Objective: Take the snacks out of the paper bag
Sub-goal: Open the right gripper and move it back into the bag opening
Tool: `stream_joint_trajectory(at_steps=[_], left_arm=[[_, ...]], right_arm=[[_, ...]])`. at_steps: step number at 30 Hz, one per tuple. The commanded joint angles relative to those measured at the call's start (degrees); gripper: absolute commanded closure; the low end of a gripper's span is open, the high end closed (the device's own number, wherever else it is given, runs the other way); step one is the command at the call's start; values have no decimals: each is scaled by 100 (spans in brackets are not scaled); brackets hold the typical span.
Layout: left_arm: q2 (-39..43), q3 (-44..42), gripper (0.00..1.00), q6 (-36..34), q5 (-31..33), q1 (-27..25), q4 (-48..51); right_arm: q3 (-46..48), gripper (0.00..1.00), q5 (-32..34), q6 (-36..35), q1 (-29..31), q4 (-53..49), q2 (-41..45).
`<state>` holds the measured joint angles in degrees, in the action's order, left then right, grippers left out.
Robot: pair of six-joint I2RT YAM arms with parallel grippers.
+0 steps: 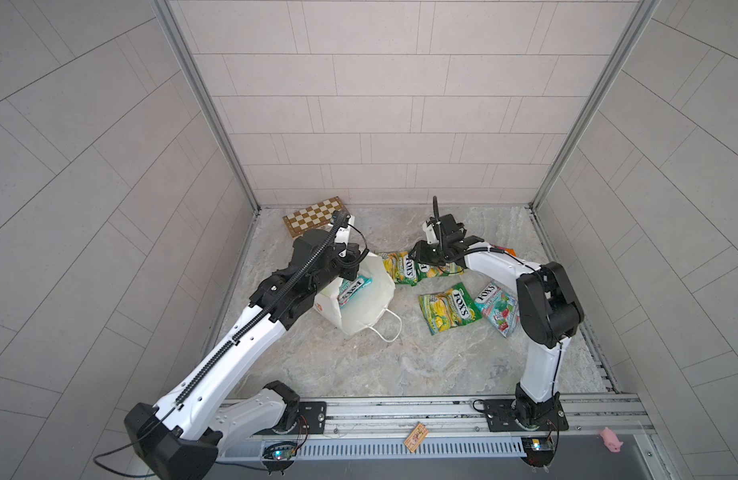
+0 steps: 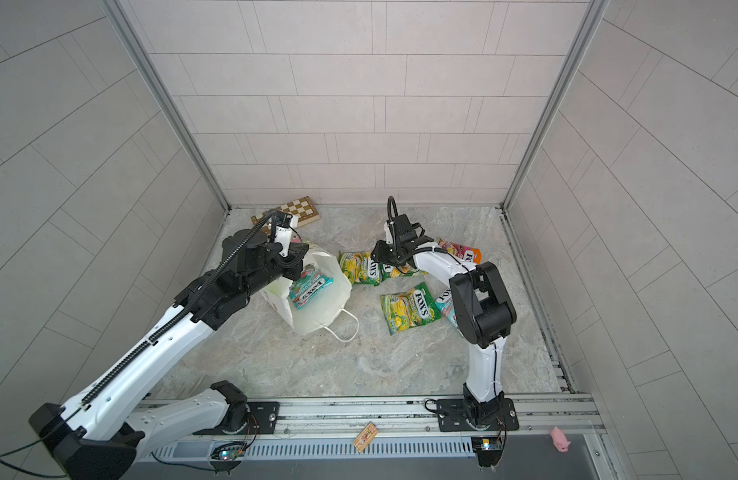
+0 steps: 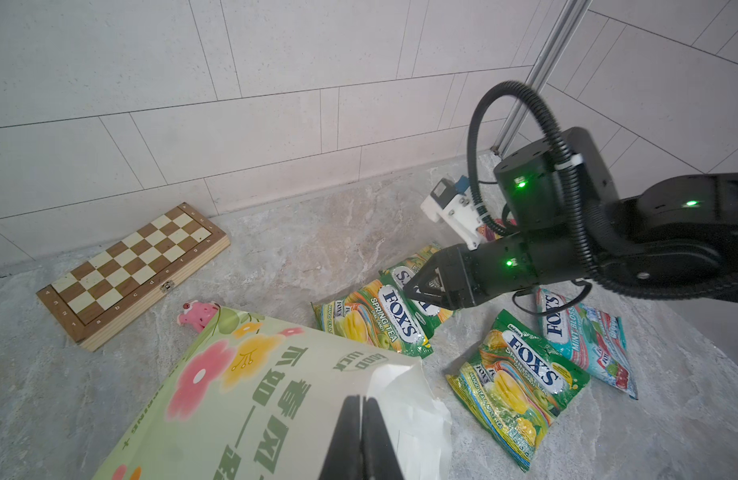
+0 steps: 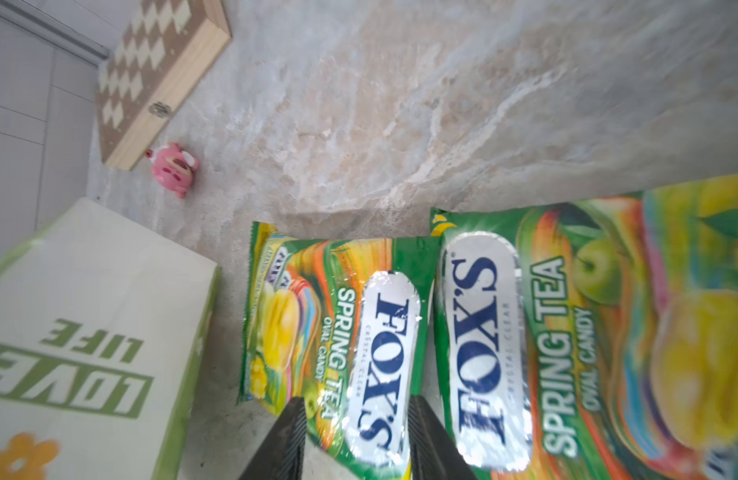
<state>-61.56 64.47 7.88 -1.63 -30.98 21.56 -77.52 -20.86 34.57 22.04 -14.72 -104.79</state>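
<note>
Left gripper was pinched shut on the paper bag rim while the right gripper hung half-open and empty over a green Spring Tea packet, and the teal mint packet lay inside the bag to its left, slanting near-left to far-right.

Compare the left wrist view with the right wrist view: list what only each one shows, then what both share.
Only the left wrist view: the left gripper shut on the paper bag at its rim, the whole right gripper seen from outside, a third green packet and the teal mint packet.
Only the right wrist view: the bag's LOVE LIFE lettering, and the right gripper's fingers standing open.
Both: the chessboard, the pink pig toy and two green Spring Tea packets next to each other.
</note>
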Motion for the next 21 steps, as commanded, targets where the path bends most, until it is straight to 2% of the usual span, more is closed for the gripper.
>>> stream_joint_trajectory(at_steps=[1, 6, 11, 17, 21], left_arm=[[-85, -93, 100, 153, -196, 31, -416], [-309, -72, 100, 664, -261, 59, -587], [-431, -82, 100, 1199, -233, 99, -823], [-467, -217, 100, 1600, -235, 110, -1162], [-440, -266, 100, 1670, -87, 109, -1234]], right_arm=[[259, 58, 178, -139, 112, -255, 829], [843, 58, 24, -174, 345, -399, 1855], [1259, 58, -486, -211, 777, -404, 2597], [1441, 58, -450, -241, 1757, -199, 2711], [1358, 59, -387, -122, 2142, -113, 2448]])
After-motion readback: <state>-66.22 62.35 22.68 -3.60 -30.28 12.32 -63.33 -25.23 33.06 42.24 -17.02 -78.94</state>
